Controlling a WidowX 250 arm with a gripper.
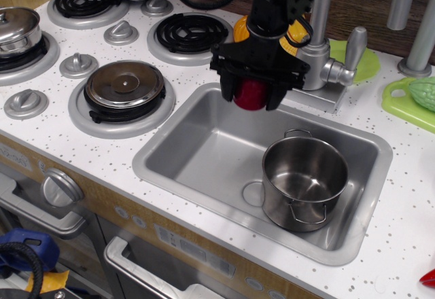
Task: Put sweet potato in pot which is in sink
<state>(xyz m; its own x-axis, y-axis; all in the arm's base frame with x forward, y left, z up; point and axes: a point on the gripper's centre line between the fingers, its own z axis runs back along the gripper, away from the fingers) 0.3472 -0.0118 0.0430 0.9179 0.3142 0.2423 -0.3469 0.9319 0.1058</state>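
Note:
My black gripper (pixel 251 95) is shut on the dark-red sweet potato (pixel 250 94) and holds it in the air over the back left part of the sink (pixel 197 149). The shiny steel pot (pixel 304 182), open and without a lid, stands in the sink's front right corner, next to the round drain mark (pixel 253 194). The pot is to the right of the gripper and nearer the front. The pot's inside looks empty.
A silver faucet (pixel 319 54) stands just right of the arm behind the sink. Orange-yellow toy pieces (pixel 293 32) lie behind the arm. Stove burners (pixel 124 88) and a lidded steel pot (pixel 17 30) are at left. A green cutting board (pixel 406 102) is at right.

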